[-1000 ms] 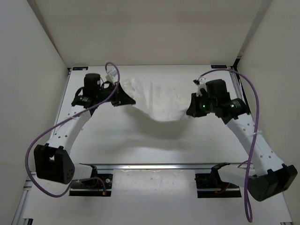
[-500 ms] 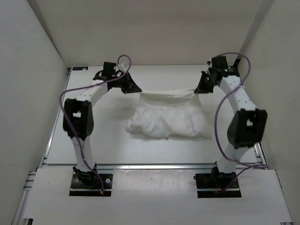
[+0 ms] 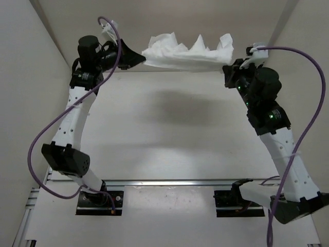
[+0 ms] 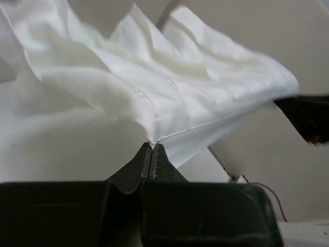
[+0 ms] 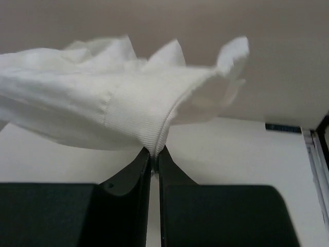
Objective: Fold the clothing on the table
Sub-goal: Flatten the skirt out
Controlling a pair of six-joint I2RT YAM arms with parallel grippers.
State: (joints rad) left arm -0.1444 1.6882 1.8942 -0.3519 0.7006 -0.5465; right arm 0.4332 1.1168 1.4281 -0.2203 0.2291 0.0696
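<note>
The white clothing (image 3: 187,54) hangs in the air near the far wall, stretched level between my two grippers, its loose edge flapping upward in peaks. My left gripper (image 3: 142,58) is shut on its left corner; the left wrist view shows the fabric (image 4: 169,87) pinched at the closed fingertips (image 4: 152,146). My right gripper (image 3: 226,67) is shut on the right corner, where a ribbed hem (image 5: 164,128) runs into the closed tips (image 5: 154,153). The cloth is off the table (image 3: 169,134), which carries its shadow.
White walls stand close at the left, right and back. A metal rail (image 3: 169,181) runs along the table's front edge, with both arm bases on its near side. Purple cables loop beside each arm.
Half a second ago the garment hung from both grippers with its lower part resting on the table. Both arms have swung up and toward the far wall, lifting the cloth wholly into the air.
</note>
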